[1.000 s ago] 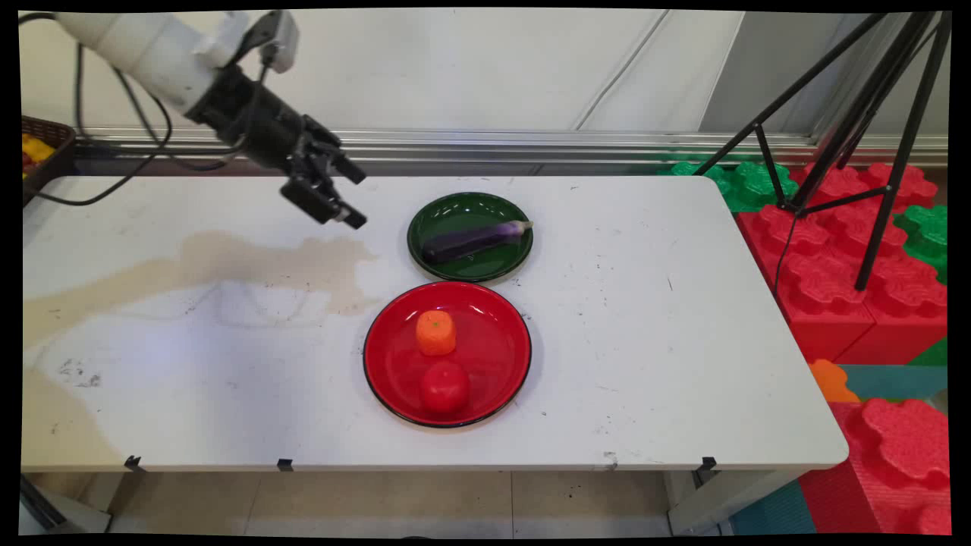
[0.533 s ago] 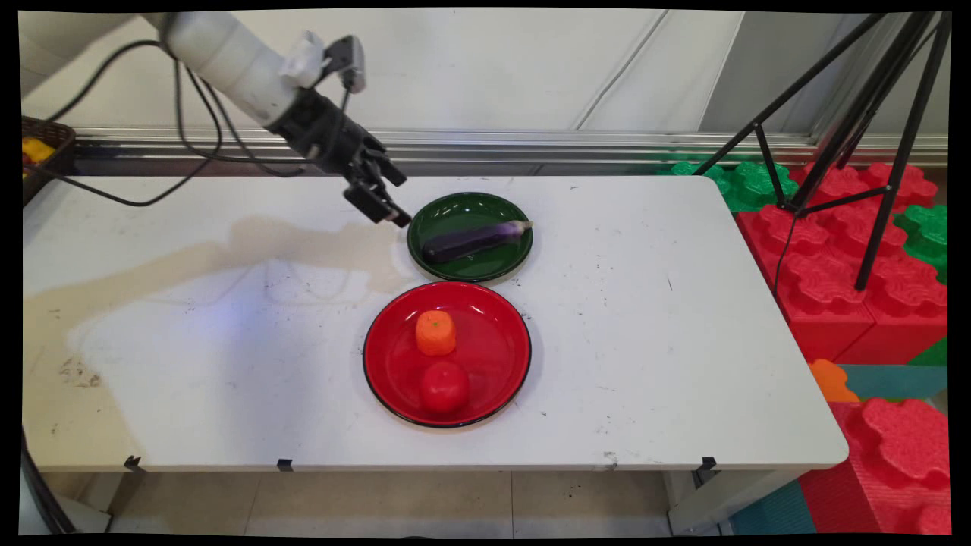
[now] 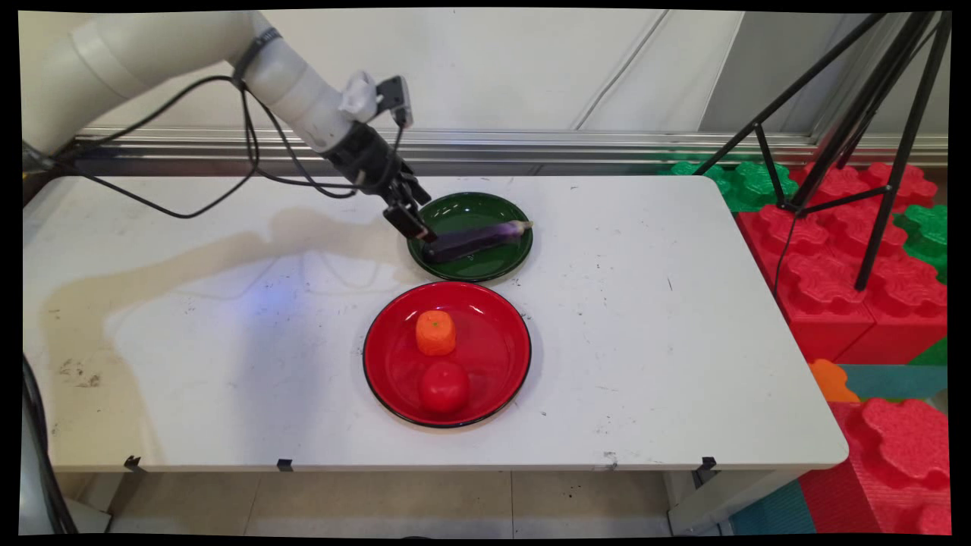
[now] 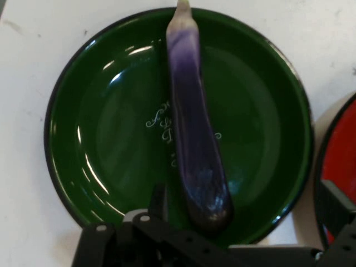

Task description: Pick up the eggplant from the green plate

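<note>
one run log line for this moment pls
claw: open, over green plate's left rim, at dark end of eggplant | eggplant: lying on green plate | red plate: carrot piece, tomato

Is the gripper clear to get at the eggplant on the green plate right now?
Probably yes. The gripper hangs open at the eggplant's dark end, over the green plate's left rim. Nothing else lies on that plate, and the red plate sits nearer, out of the way.

Eggplant (image 3: 476,239) on far plate (image 3: 497,266) (gripper (image 3: 416,225) at left end).
</note>
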